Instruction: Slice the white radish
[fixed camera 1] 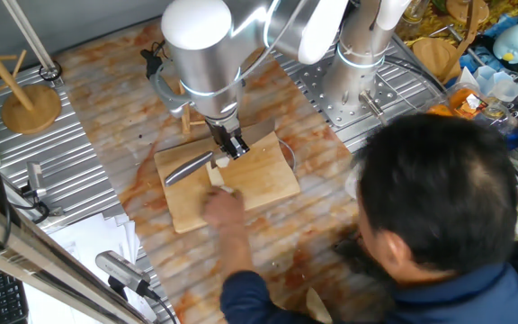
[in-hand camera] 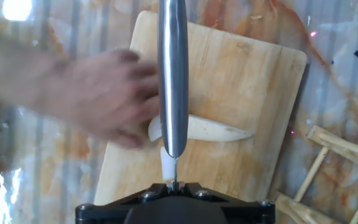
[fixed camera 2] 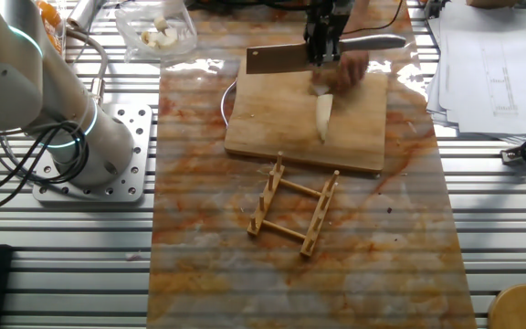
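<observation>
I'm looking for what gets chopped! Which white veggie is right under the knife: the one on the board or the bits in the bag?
The white radish on the cutting board. It is one long tapered piece beneath the knife; the bagged chunks sit off the board.

No text, label, brand or number is legible; the printed sheets [fixed camera 2: 487, 55] at upper right are too small to read.

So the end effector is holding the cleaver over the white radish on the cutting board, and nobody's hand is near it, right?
Not quite. A person's hand is on the cutting board, at the thick end of the white radish, as the hand view shows. The rest holds: the end effector grips the cleaver over the radish.
</observation>
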`<move>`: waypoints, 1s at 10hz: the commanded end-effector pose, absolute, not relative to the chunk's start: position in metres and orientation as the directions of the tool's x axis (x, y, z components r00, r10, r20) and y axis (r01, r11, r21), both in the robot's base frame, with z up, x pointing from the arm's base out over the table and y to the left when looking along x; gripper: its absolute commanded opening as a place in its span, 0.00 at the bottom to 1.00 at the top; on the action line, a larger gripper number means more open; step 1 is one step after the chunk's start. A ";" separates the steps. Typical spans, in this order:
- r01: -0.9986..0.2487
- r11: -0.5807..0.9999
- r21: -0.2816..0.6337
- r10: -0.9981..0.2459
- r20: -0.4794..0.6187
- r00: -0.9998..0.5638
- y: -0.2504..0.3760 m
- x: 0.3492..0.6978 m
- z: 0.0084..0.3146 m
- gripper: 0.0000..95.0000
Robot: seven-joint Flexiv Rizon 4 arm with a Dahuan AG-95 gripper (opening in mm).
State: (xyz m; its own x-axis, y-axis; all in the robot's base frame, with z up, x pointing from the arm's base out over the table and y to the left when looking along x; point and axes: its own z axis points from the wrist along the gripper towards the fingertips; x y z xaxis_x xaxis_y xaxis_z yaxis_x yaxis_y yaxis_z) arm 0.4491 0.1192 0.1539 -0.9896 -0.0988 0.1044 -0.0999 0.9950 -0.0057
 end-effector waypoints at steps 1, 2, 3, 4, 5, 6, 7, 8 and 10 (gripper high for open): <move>-0.074 0.997 -0.007 -0.073 0.095 -0.993 0.119 0.450 0.154 0.00; -0.064 0.998 -0.007 -0.063 0.103 -0.993 0.119 0.450 0.152 0.00; -0.072 0.997 0.010 -0.072 0.097 -0.993 0.119 0.451 0.149 0.00; -0.078 0.996 0.032 -0.080 0.094 -0.992 0.118 0.451 0.147 0.00; -0.079 0.996 0.028 -0.081 0.097 -0.992 0.118 0.451 0.147 0.00; -0.073 0.997 0.027 -0.076 0.111 -0.991 0.117 0.452 0.142 0.00; -0.074 0.997 0.023 -0.076 0.111 -0.991 0.116 0.454 0.134 0.00; -0.078 0.997 0.025 -0.080 0.110 -0.991 0.116 0.456 0.129 0.00; -0.058 0.998 0.030 -0.062 0.114 -0.992 0.115 0.464 0.121 0.00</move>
State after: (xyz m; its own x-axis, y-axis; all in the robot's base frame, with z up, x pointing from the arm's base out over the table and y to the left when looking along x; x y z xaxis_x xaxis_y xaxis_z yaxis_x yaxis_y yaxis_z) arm 0.4680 0.1154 0.1182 -0.9911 -0.0596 0.1188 -0.0571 0.9981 0.0247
